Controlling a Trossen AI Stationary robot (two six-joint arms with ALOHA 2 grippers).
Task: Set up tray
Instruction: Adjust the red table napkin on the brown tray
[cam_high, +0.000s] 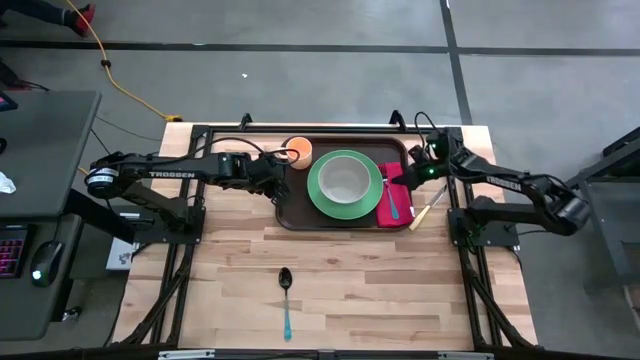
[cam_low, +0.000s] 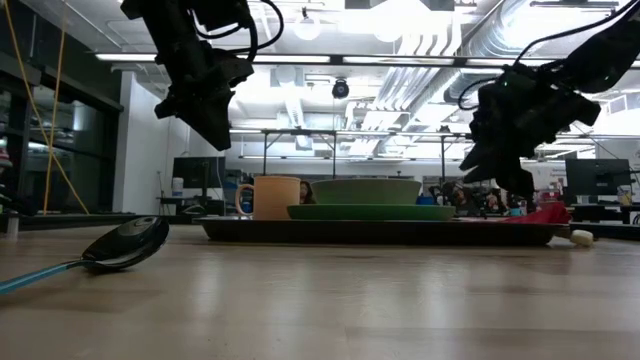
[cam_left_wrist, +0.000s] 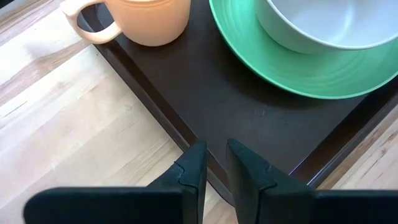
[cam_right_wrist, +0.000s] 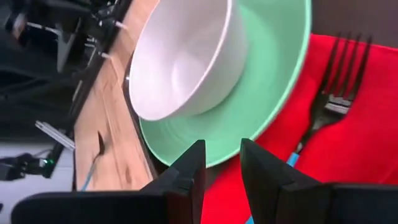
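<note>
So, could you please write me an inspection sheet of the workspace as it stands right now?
Surface: light wooden table, bare toward the near side.
Job's things: brown tray holds an orange mug, a green plate with a white bowl on it, and a red napkin with a fork on top.
Clutter: spoon alone on the table near the front; a knife beside the tray's right edge.
Grippers: left gripper over the tray's left rim, slightly open, empty; right gripper above the napkin and plate edge, slightly open, empty.
Cables: yellow cable on the floor.
Surroundings: desk with a keyboard and mouse on the left.
</note>
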